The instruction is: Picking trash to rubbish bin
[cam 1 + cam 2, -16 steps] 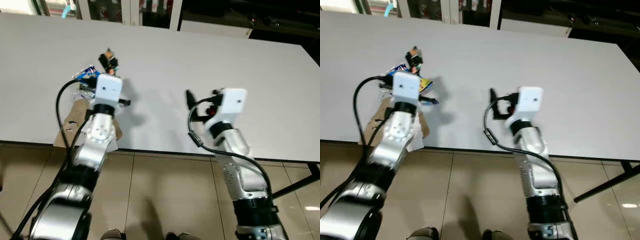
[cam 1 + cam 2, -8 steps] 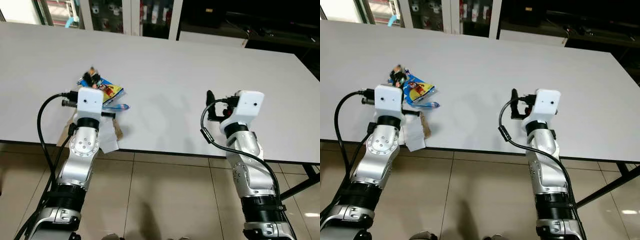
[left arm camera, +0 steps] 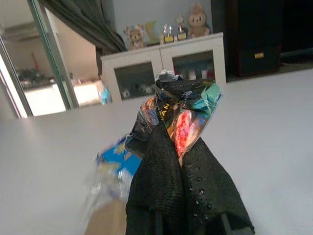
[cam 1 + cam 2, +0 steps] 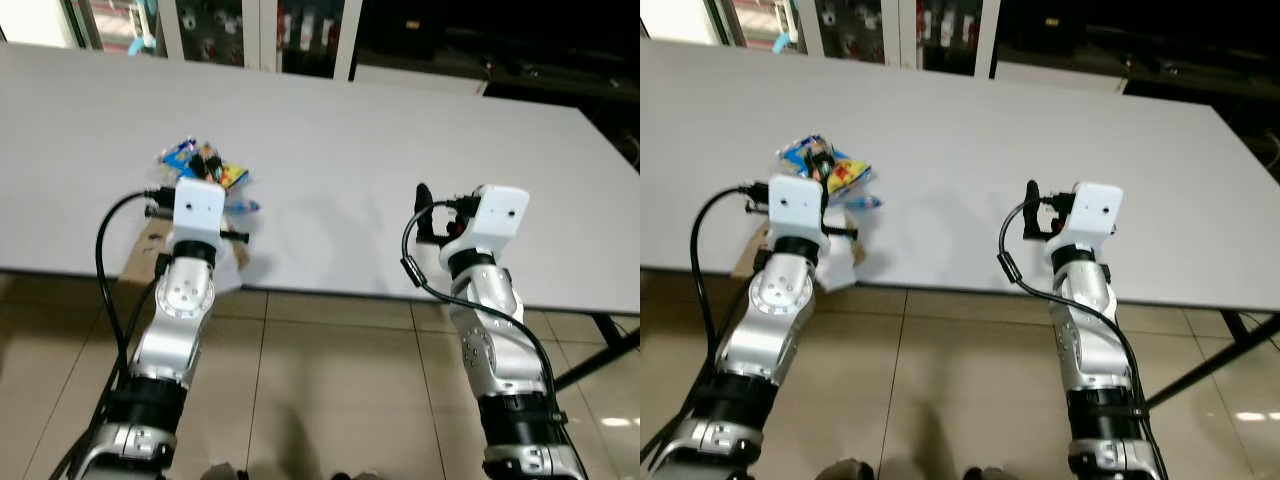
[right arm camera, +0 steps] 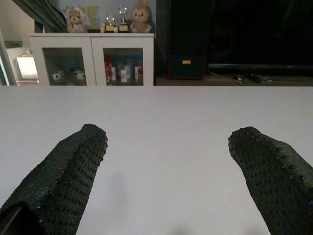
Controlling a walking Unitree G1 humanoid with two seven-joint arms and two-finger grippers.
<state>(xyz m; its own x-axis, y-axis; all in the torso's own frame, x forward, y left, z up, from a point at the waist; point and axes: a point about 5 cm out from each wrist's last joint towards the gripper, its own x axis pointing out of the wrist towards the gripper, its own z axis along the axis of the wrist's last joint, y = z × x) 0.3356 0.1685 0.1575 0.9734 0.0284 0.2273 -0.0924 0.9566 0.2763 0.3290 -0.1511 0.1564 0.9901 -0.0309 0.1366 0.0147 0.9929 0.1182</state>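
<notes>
The left gripper (image 3: 182, 147) is clamped on a crumpled colourful snack wrapper (image 3: 182, 110), its two black fingers pressed together with the foil pinched between the tips. In the head views this gripper sits at the near left part of the white table (image 4: 400, 130), among a small heap of trash: a blue and yellow packet (image 4: 805, 155), a white scrap (image 4: 840, 265) hanging over the near edge, and a brown cardboard piece (image 4: 748, 255) just beside it. The wrapper is lifted off the tabletop.

The right gripper (image 5: 168, 171) hovers low over bare table on the right, well apart from the heap, fingers spread wide and holding nothing.

Assessment: the task is at an early stage. One item is secured; the rest of the heap is uncollected. The carry and drop into a rubbish bin are outstanding.
</notes>
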